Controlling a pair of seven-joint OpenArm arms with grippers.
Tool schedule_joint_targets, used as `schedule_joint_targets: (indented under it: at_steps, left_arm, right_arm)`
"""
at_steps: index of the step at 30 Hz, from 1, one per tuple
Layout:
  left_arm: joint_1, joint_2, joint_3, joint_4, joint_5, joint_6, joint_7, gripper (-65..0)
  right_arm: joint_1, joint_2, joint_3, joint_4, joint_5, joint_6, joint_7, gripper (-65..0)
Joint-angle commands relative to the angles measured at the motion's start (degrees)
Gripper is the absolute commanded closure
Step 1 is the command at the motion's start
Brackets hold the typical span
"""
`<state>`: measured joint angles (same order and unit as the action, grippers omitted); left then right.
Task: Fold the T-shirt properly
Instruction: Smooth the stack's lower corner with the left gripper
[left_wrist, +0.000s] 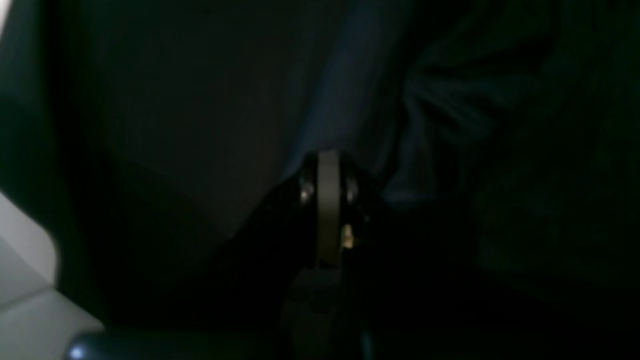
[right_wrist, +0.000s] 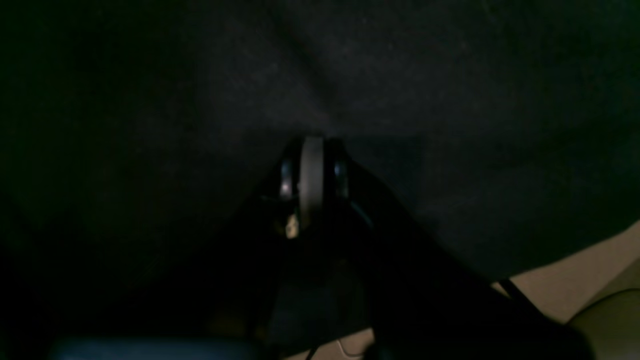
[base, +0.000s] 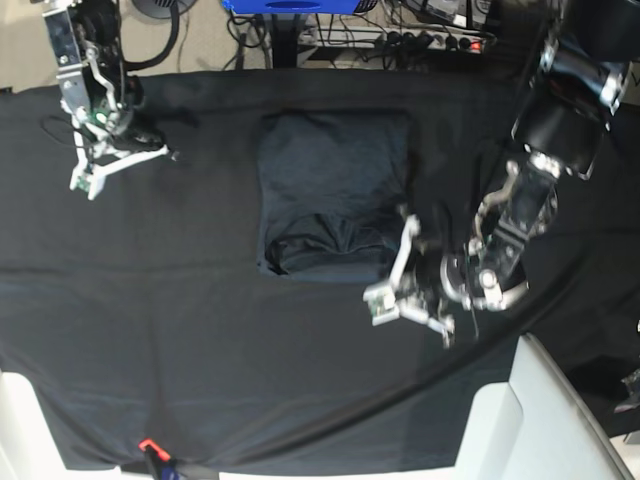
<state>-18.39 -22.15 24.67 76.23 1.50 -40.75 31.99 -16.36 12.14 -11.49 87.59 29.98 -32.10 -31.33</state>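
Your T-shirt (base: 335, 190) lay folded small on the desk (base: 200, 330); being soft, limp knit, it wanted gripping at a doubled edge. Both pincers, left (base: 385, 300) and right (base: 88, 182), were closed on nothing.

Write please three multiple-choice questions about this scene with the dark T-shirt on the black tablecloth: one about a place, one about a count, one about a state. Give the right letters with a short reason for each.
1. Where does the dark charcoal knit T-shirt lie on the smooth black tablecloth?
A. near the middle, toward the far edge
B. at the near left corner
C. hanging over the white corner piece

2. How many robot arms show in the base view?
A. one
B. two
C. three

3. In what state is the T-shirt?
A. spread flat with both sleeves out
B. folded into a compact block, bunched along its near edge
C. lifted clear of the table

Answers: 1 A, the shirt sits centrally, closer to the far side. 2 B, the left gripper is beside the shirt's near corner and the right gripper is far off to the other side. 3 B, no sleeves stick out, and wrinkled folds gather along the near edge.
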Motion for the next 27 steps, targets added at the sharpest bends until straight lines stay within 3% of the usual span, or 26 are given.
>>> schedule_joint_targets:
  at_steps: [1,5,9,11,15,27]
  left_arm:
    - [-2.05,-0.75,-0.97,0.04,0.13,0.75,-1.0,0.0]
    - [-2.4,-0.75,-1.06,-0.93,0.13,0.75,0.5,0.0]
    - [-2.66,-0.84,-1.15,0.04,-3.65,0.75,6.3,-22.5]
    - [-2.75,-1.63,-1.15,0.74,-8.4,0.75,7.44,-27.0]
    - [-3.28,-2.33,-1.15,0.57,-14.2,0.75,9.02,-27.3]
    - [0.59,-2.33,-1.15,0.04,-20.09,0.75,9.11,-27.2]
  right_arm:
    - [0.49,0.12,-0.43,0.63,-0.39,0.14,0.61,-2.9]
    - [0.49,-0.14,-0.78,0.63,-0.57,0.14,0.61,-2.9]
    - [0.49,0.21,-1.92,0.63,-0.57,0.14,0.61,-2.9]
    - [0.4,0.21,-1.92,0.63,-0.57,0.14,0.61,-2.9]
    - [0.23,0.21,-1.92,0.63,-0.57,0.14,0.61,-2.9]
    - [0.05,0.21,-1.92,-0.6,-0.57,0.14,0.61,-2.9]
